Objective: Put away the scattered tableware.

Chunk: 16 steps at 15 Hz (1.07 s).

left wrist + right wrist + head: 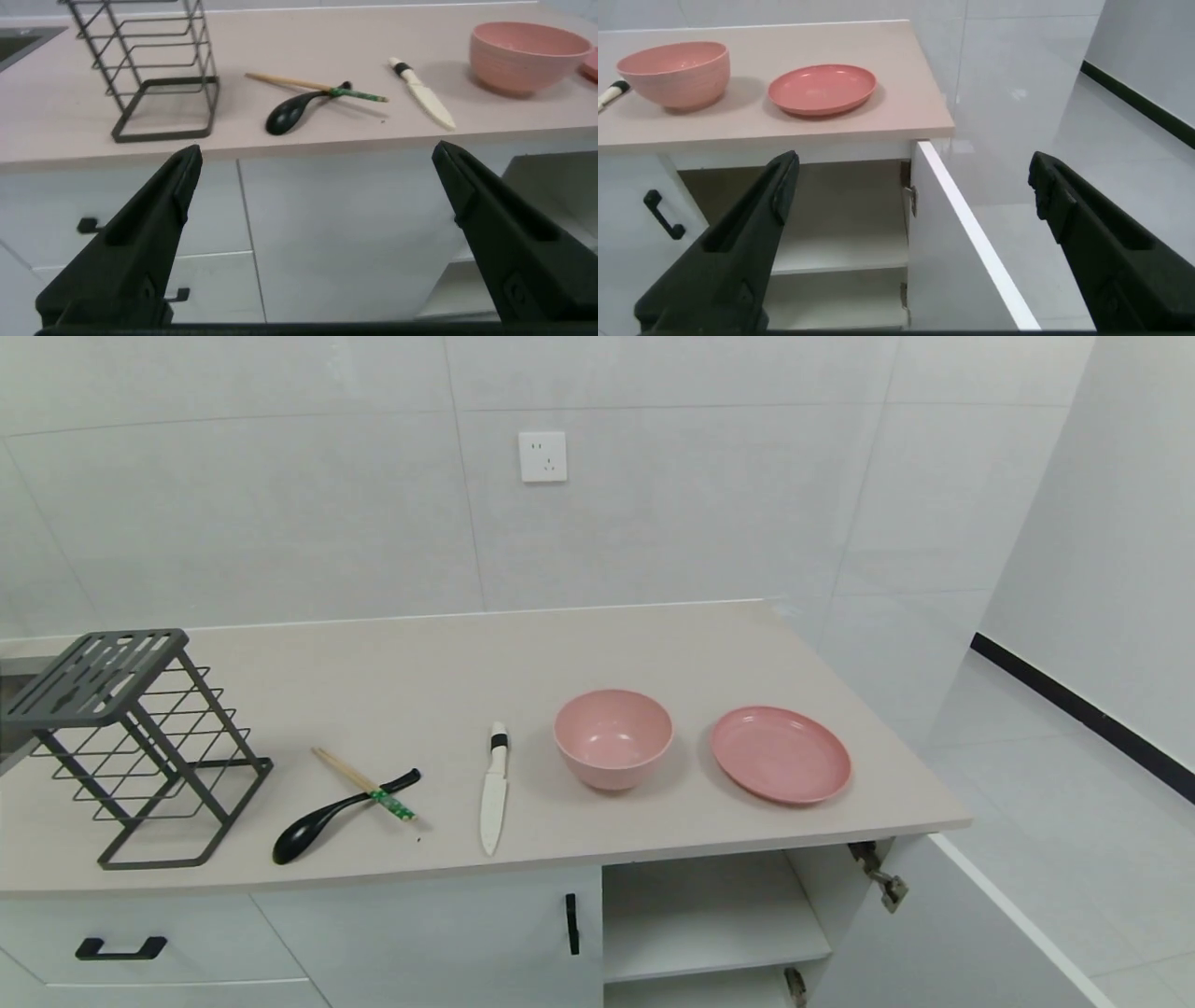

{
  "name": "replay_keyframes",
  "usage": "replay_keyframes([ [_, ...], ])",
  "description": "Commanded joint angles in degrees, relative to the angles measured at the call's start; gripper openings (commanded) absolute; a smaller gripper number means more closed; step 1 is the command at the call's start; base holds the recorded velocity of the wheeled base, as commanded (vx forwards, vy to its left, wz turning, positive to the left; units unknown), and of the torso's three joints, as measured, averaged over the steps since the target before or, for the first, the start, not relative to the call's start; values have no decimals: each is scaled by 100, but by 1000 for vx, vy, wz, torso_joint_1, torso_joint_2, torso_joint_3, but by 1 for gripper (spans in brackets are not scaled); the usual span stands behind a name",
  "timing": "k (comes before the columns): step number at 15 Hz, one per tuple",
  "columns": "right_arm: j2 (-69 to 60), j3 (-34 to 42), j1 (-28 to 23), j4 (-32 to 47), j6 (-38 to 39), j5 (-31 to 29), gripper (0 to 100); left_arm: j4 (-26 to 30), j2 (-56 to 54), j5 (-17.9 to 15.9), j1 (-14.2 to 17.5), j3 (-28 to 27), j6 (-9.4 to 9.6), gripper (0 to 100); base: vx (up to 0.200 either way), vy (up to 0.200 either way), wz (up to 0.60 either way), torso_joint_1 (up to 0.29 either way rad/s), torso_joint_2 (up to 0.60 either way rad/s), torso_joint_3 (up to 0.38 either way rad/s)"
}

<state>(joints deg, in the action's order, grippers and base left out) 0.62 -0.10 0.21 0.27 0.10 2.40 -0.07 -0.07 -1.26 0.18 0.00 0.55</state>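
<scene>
Beige countertop (420, 681) over white cabinets, ahead of both your grippers.

- Your left gripper (318, 154): fingers spread wide, holding nothing, level with the closed cabinet front.
- Your right gripper (915, 159): equally wide, empty, facing the open cupboard, with its white door (962, 243) swung out just beyond.
- Beyond the left gripper: black plastic spoon (290, 112) with wooden chopsticks (290, 84) lying across its handle, white-bladed knife (425, 93), and dark wire rack (159, 65).
- Beyond the right gripper: round pink bowl (674, 73) and flat pink plate (822, 89), near each other but apart.
</scene>
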Motion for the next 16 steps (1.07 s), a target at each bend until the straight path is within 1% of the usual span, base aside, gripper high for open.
replay_keyframes([
  [1, 8, 1, -12, 0, -1, 6, 100, -1, 7, 3, -9, 0, -2, 100, 200, 0, 0, -2, 2, 12],
  [2, 8, 1, -12, 0, -1, 6, 100, -1, 7, 3, -9, 0, -2, 100, 200, 0, 0, 2, 2, 2],
  [5, 8, 1, -12, 0, -10, 6, 100, -1, 7, 3, -9, 0, -2, 100, 0, 0, 0, 19, 4, -7],
  [6, 8, 1, -12, 0, -10, 6, 100, -1, 7, 3, -9, 0, -2, 100, 0, 0, 0, 110, -251, -105],
  [8, 8, 1, -12, 0, -10, 6, 100, -1, 7, 3, -9, 0, -2, 100, 0, 0, 0, 207, -457, -198],
  [13, 8, 1, -12, 0, -1, 6, 100, -1, 7, 11, -9, 0, -2, 100, 0, 0, 0, 278, -533, -263],
  [14, 8, 1, -12, 0, -1, 6, 100, -1, 7, 11, -9, 0, -2, 100, 0, 0, 0, 203, -408, -203],
  [16, 8, 1, -12, 0, -1, 6, 100, -1, 7, 3, -9, 0, 7, 100, 0, 0, 0, 61, -105, -56],
])
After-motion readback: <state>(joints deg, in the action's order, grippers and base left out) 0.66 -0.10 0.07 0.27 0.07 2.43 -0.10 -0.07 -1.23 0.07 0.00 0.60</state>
